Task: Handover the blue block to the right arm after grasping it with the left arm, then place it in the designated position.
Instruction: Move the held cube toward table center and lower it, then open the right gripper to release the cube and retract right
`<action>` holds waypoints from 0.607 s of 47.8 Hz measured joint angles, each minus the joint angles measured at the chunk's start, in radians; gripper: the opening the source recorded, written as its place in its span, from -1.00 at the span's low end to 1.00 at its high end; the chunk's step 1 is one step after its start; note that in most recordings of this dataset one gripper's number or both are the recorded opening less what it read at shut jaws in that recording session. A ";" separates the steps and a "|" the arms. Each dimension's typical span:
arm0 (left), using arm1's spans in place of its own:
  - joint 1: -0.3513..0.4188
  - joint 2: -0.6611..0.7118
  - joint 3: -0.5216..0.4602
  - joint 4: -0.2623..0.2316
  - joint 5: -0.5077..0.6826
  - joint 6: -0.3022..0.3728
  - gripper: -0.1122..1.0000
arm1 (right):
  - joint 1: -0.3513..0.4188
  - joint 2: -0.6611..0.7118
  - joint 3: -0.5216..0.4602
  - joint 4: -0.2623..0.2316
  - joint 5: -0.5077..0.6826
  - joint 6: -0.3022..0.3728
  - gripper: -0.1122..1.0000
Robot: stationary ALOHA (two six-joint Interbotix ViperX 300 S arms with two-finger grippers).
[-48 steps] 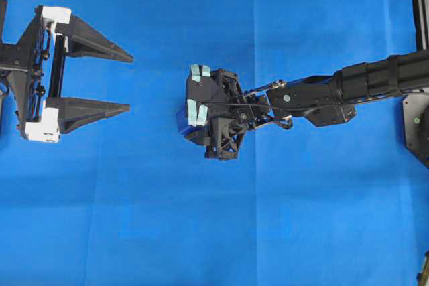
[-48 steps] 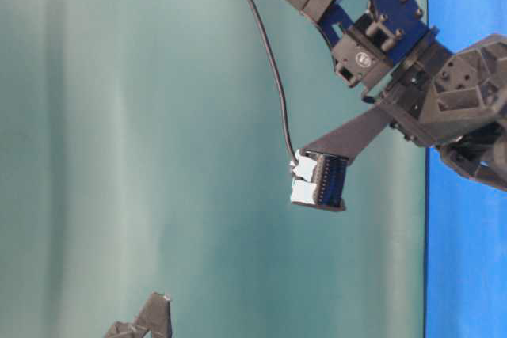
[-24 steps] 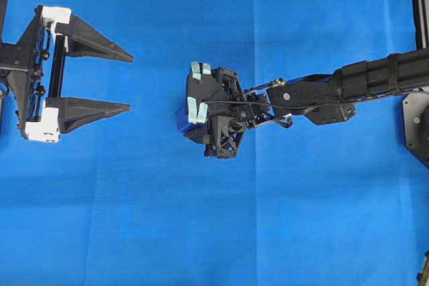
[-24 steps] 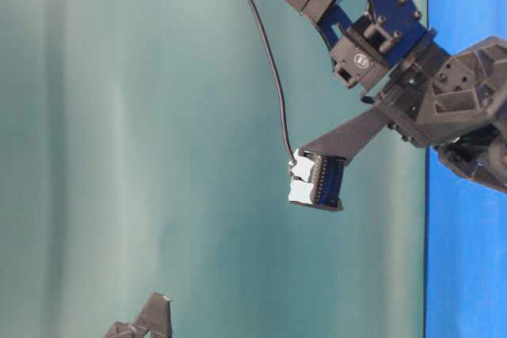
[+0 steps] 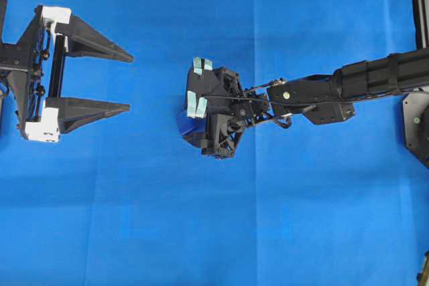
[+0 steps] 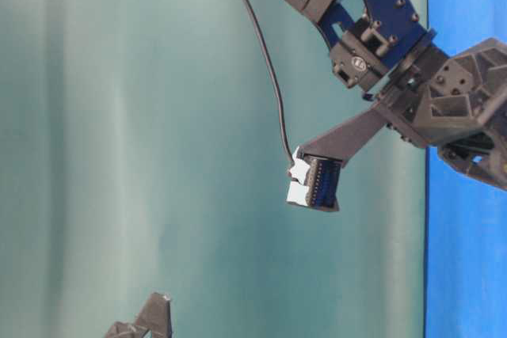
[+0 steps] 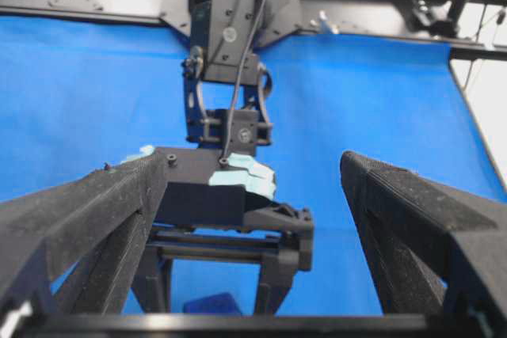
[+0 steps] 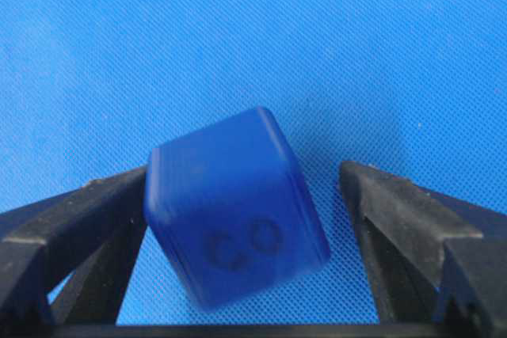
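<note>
The handover looks done and the placing step is in hand: the right gripper (image 8: 253,219) stands over the cloth (image 5: 301,219) near its middle, and its fingers (image 8: 79,211) are parted, with a clear gap between the block (image 8: 234,203) and the finger on the right of the wrist view; whether the other finger touches the block's side I cannot tell. The block is between the right gripper's fingers, tilted and blurred in the wrist view, so it seems to be dropping or settling onto the cloth; from overhead only a corner of the block (image 5: 186,124) shows at the gripper's left edge, under the teal-taped casing. Whether this spot is the designated one cannot be told, since no mark shows on the cloth. The left gripper (image 5: 127,80) is well apart from the block, toward the left edge of the overhead view, its fingers spread wide and empty. The next move, as I judge it, is to lift the right gripper straight up clear of the block without nudging it. No containers are in view.
</note>
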 measured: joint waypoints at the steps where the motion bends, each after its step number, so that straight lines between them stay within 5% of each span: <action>1: 0.000 0.000 0.000 0.000 0.003 0.000 0.87 | 0.000 0.002 0.000 0.002 0.000 0.000 0.78; 18: 0.000 -0.003 0.000 0.000 0.000 0.000 0.87 | 0.002 -0.014 0.003 0.003 0.025 0.000 0.82; 29: -0.002 -0.006 0.000 0.000 0.000 0.005 0.87 | 0.014 -0.161 0.028 0.005 0.127 0.000 0.82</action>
